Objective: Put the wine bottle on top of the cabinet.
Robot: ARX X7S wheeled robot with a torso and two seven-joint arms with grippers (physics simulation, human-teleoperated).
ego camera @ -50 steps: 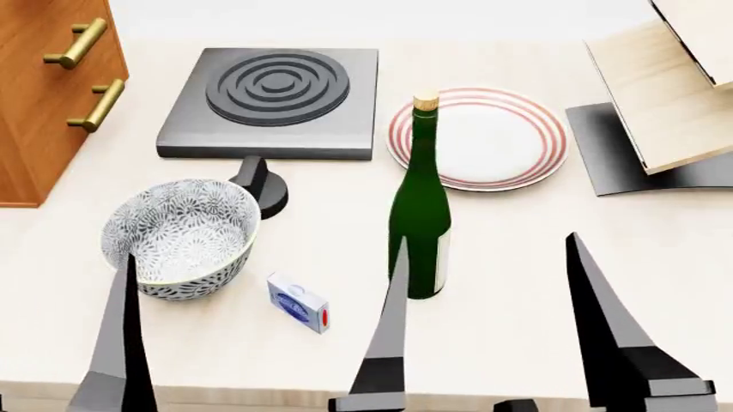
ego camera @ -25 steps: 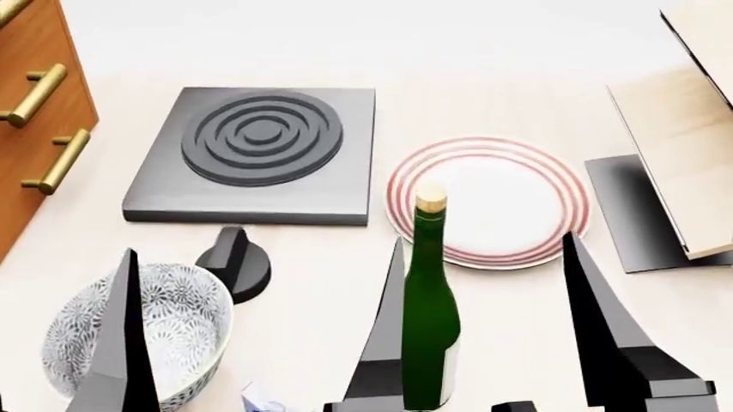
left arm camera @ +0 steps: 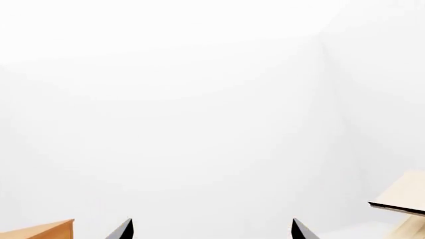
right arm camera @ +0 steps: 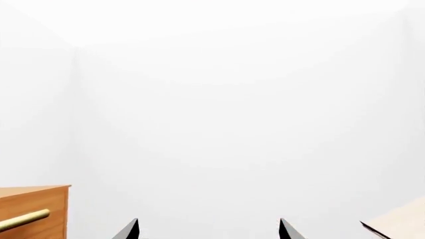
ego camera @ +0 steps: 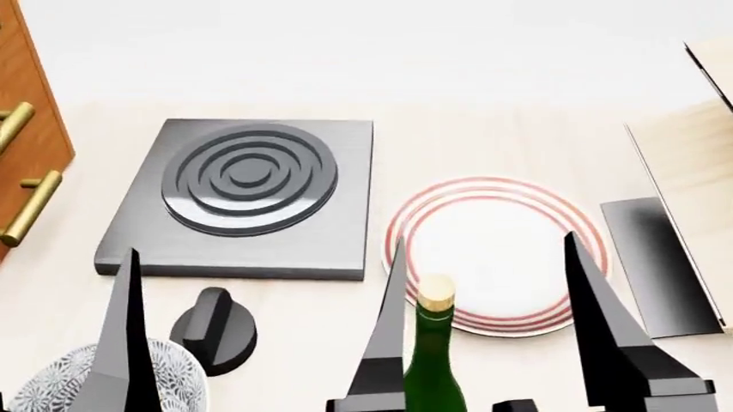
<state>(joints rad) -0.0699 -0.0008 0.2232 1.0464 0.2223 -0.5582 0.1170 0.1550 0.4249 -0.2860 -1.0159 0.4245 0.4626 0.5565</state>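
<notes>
Standing between right fingers (ego camera: 396, 335): nothing.

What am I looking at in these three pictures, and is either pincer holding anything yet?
The head view looks down from the robot's head onto a pale table. The dark spikes are pincer fingers: the left pincer and the right pincer, both open and empty. The wine bottle stands on the table beyond the right pincer's fingers, ungripped. Beyond it lie a red-ringed plate, a hotplate, a black knob and a patterned bowl. The cabinet is at the left edge. The two wrist views face a blank wall, showing fingertips, a corner of the cabinet and the edge of a pale board.
</notes>
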